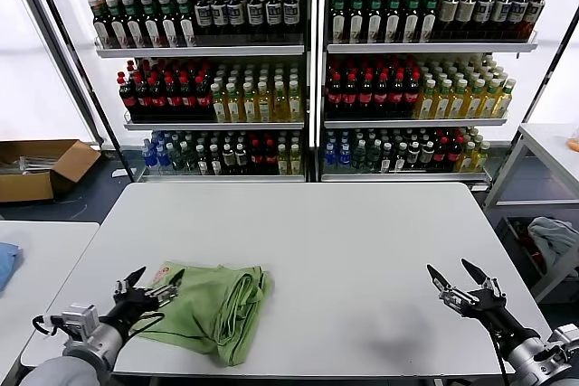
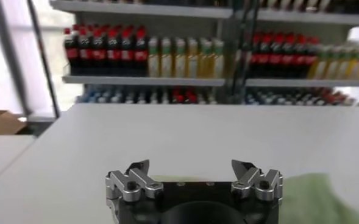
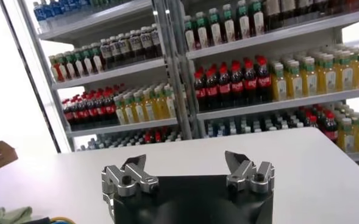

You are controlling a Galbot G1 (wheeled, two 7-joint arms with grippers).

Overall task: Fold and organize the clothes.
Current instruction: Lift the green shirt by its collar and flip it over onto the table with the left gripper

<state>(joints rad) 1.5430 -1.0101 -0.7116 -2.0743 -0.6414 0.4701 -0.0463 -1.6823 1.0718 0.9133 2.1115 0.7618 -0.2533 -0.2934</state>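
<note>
Here's the white tabletop (image 1: 362,232), and on its near-left part lies the green shirt (image 1: 217,309), bunched into a rough folded bundle with thick rolled folds along its right edge. A bit of red-and-white print peeks out at its far-left corner, just by the left arm's fingertips.

The left end effector (image 1: 154,284) sits at the shirt's left edge, well above the tabletop, jaws spread wide and holding nothing. In the left wrist view the left end effector's two fingers (image 2: 133,179) stand well apart with mostly bare tabletop between them, and a patch of green cloth shows off to one side, beside the fingers, with a thin strip also between them.

Over on the other side, the right end effector (image 1: 460,275) hovers above the near-right part of the tabletop, well apart from the shirt. Its jaws are wide open too, nothing in them. The right wrist view confirms it: the right end effector's fingers (image 3: 132,173) are splayed with plain white surface beyond, and a scrap of green is just visible at the picture's corner.

Behind the tabletop, tall shelves (image 1: 312,47) carry rows of bottles, dark, red-capped, yellow and green. A cardboard box (image 1: 41,169) sits on the floor to the left, and a second white table (image 1: 36,259) stands beside ours.
</note>
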